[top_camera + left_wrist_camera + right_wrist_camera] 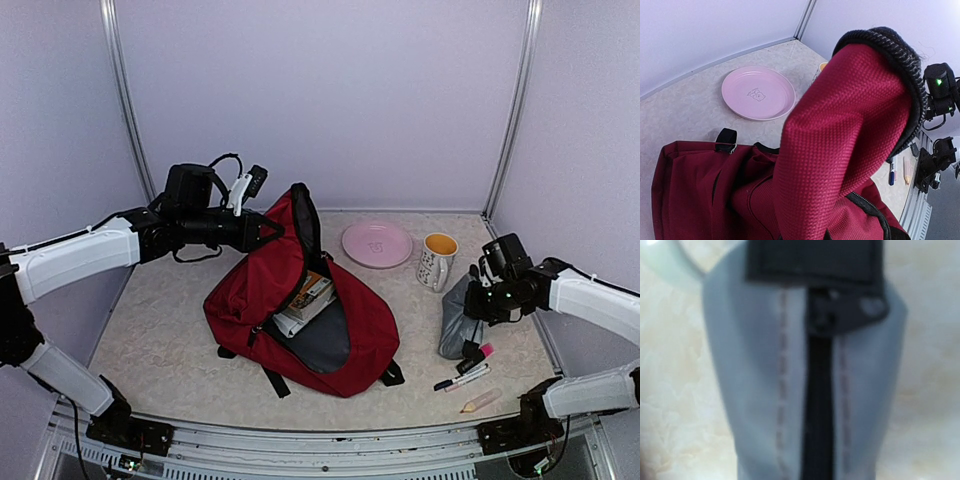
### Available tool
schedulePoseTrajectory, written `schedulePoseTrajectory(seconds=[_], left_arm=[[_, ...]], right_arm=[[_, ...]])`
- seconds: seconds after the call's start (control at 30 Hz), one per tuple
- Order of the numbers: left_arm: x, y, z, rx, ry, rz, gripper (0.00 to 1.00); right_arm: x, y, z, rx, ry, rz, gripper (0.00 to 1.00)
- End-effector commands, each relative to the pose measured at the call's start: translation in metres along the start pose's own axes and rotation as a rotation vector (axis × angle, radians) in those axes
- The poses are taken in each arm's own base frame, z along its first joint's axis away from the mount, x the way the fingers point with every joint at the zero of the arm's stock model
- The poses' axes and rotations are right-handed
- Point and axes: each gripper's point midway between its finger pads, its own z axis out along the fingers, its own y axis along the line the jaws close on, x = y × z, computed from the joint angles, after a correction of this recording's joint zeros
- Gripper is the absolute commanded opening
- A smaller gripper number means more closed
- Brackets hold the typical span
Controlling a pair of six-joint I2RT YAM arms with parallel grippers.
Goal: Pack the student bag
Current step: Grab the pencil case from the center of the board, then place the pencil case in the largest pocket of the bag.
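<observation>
pens [462,378] lie nearest, by the front edge. left claw [268,232] pinches the top flap of the bag [255,290], holding its mouth open at mid-table [170,340], books [308,295] inside. right claw [478,298] sits at the pouch [455,325]; its grip is closed on it. risk: the flap could slip, shutting the mouth. mug [436,262] stands close behind; room to move lies between pouch and bag.

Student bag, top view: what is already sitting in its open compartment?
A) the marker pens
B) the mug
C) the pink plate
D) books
D: books poke out of the open mouth of the student bag, while the mug, the pink plate and the marker pens are all out on the table.
</observation>
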Motion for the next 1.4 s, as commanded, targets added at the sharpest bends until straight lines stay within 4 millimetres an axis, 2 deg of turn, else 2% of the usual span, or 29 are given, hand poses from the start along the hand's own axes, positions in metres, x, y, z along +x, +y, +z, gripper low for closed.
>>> schedulePoseTrajectory(seconds=[0.0, 0.07, 0.13, 0.2, 0.27, 0.33, 0.4, 0.43, 0.47, 0.5, 0.63, 0.73, 0.93, 1.03, 1.23, 1.37], left_arm=[[-0.017, -0.005, -0.013, 0.017, -0.065, 0.036, 0.0], [-0.017, -0.004, -0.013, 0.013, -0.065, 0.035, 0.0], [-0.015, -0.004, -0.012, 0.014, -0.061, 0.033, 0.0], [-0.016, -0.004, -0.012, 0.019, -0.064, 0.031, 0.0], [-0.016, -0.004, -0.012, 0.026, -0.063, 0.025, 0.0], [-0.016, -0.004, -0.012, 0.03, -0.064, 0.023, 0.0], [-0.016, -0.004, -0.012, 0.032, -0.065, 0.026, 0.0], [-0.016, -0.004, -0.012, 0.033, -0.066, 0.028, 0.0], [-0.016, -0.004, -0.012, 0.033, -0.067, 0.029, 0.0], [-0.015, -0.003, -0.012, 0.031, -0.065, 0.029, 0.0], [-0.014, -0.003, -0.011, 0.036, -0.063, 0.029, 0.0], [-0.013, -0.003, -0.009, 0.044, -0.059, 0.023, 0.0], [-0.015, -0.006, -0.011, 0.069, -0.067, 0.024, 0.0], [-0.018, -0.01, -0.015, 0.08, -0.08, 0.036, 0.0], [-0.022, -0.017, -0.02, 0.109, -0.096, 0.046, 0.0], [-0.024, -0.019, -0.023, 0.112, -0.103, 0.05, 0.0]], right_arm=[[-0.035, -0.018, -0.056, 0.081, -0.184, 0.029, 0.0], [-0.057, -0.024, -0.096, 0.113, -0.3, 0.051, 0.0], [-0.087, -0.023, -0.149, 0.108, -0.45, 0.067, 0.0], [-0.111, -0.014, -0.194, 0.06, -0.578, 0.044, 0.0], [-0.127, 0.016, -0.225, -0.096, -0.678, -0.042, 0.0], [-0.128, 0.061, -0.238, -0.339, -0.708, -0.159, 0.0], [-0.112, 0.111, -0.224, -0.604, -0.612, -0.248, 0.0], [-0.1, 0.135, -0.215, -0.742, -0.526, -0.252, 0.0], [-0.083, 0.165, -0.215, -0.892, -0.462, -0.307, 0.0], [-0.068, 0.186, -0.213, -0.976, -0.42, -0.345, 0.0], [-0.014, 0.257, -0.217, -1.192, -0.298, -0.519, 0.0], [0.014, 0.295, -0.197, -1.224, -0.14, -0.571, 0.0], [0.026, 0.338, -0.125, -1.113, 0.073, -0.528, 0.0], [0.023, 0.358, -0.1, -1.073, 0.135, -0.528, 0.0], [0.004, 0.39, -0.081, -1.072, 0.154, -0.532, 0.0], [-0.008, 0.397, -0.071, -1.05, 0.177, -0.501, 0.0]])
